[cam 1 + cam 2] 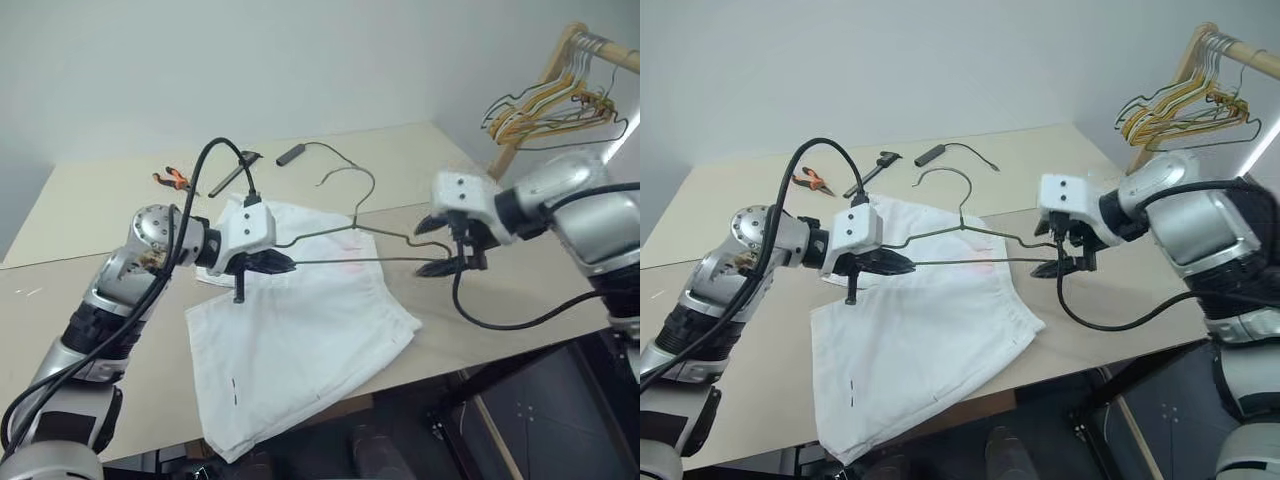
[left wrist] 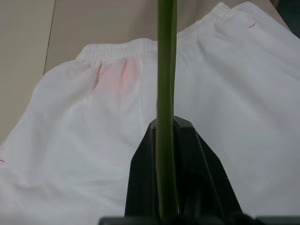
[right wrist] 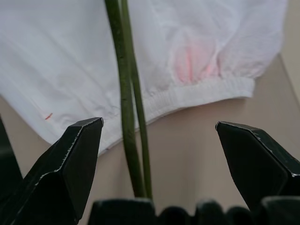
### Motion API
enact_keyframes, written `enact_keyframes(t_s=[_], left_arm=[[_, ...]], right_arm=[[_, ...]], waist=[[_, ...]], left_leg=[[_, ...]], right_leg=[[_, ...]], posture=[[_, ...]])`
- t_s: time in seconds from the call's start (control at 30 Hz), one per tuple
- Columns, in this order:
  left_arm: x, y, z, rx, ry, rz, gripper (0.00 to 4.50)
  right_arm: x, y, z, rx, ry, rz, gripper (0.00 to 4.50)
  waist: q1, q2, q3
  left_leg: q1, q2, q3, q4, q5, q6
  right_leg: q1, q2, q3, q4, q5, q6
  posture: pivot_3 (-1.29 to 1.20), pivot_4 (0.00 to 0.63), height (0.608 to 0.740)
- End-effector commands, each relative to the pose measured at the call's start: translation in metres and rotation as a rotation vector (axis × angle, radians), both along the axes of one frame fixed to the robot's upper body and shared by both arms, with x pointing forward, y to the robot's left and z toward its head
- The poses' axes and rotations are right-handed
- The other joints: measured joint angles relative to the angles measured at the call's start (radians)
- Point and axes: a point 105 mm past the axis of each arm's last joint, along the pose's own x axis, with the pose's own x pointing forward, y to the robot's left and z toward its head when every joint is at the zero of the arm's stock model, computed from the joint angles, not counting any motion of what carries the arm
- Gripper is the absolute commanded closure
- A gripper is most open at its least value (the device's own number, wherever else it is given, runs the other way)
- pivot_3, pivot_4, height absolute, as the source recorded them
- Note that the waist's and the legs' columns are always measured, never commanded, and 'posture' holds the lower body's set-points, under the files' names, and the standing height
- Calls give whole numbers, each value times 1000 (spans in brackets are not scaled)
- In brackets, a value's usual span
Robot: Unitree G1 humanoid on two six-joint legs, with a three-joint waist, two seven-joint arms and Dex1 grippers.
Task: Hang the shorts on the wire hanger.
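We hold the wire hanger level above the table, our left gripper pressed tight on the hanger's left corner so the frame stays off the cloth. Our right gripper sits at the hanger's right corner with its fingers spread wide, the two wires passing between them untouched, which we judge leaves it free to take a fresh grip or reach for the garment. The shorts lie flat and white on the near part of the table, directly under the hanger and spreading toward the near edge, their elastic waistband at the far-right side, so they are not yet threaded onto the bar. Far across the table lie orange-handled pliers and a black cable, well clear of the work. To the far right, a wooden rack holds a bunch of spare hangers.
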Motion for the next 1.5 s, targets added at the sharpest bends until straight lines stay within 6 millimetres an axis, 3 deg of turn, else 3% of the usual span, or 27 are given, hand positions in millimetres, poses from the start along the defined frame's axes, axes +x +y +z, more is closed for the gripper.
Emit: enact_keyframes(t_s=[0.03,0.1,0.2,0.53,0.63,0.73,0.83,1.1,1.37,1.5], left_arm=[[-3,-1,15,-20,-47,-2,4500],[-4,-1,15,-19,-45,-2,4500],[-6,1,14,-8,-39,-3,4500],[-17,0,8,-6,-18,22,4500],[-26,1,6,-14,-10,31,4500],[-38,2,8,-30,2,14,3743],[-48,5,12,-59,8,-23,2772],[-45,36,20,-131,29,35,60],[-55,63,22,-275,-67,94,21],[-70,62,22,-323,-27,69,21]], right_arm=[[4,4,8,-42,-37,21,44],[7,7,8,-42,-38,14,205],[10,12,10,-32,-42,9,927],[7,23,5,-34,-26,57,4476],[8,23,2,-27,-18,63,4476],[9,22,0,-11,-16,57,4500],[6,15,-2,24,16,45,4500],[-4,-15,-8,124,94,-120,4500],[-22,-66,2,297,211,-442,4500],[-41,-88,-10,364,358,-630,4500]], waist=[[5,0,0],[11,0,0],[17,0,0],[31,0,0],[35,0,0],[44,0,0],[59,0,0],[80,0,-1],[83,1,-1],[86,1,-1]], left_leg=[[0,0,0,0,0,0],[0,0,0,1,0,0],[0,-1,0,1,0,0],[0,-1,0,1,0,0],[0,-1,0,1,0,0],[0,-1,0,2,0,0],[0,0,0,2,0,0],[0,0,1,2,0,0],[1,0,2,2,0,0],[3,1,2,1,0,0]], right_leg=[[0,0,0,0,0,0],[0,0,0,1,0,0],[0,0,0,0,0,0],[0,1,-1,1,0,0],[0,1,-1,7,0,0],[0,1,-1,8,0,0],[0,1,-1,8,0,0],[0,2,-1,6,0,-1],[0,2,-1,2,0,-1],[2,2,-1,0,1,-2]], posture=[[-103,0,740],[-101,0,740],[-103,0,740],[-56,0,740],[-31,0,740],[-27,0,740],[-44,0,740],[-100,0,740],[-79,15,740],[-56,27,740]])
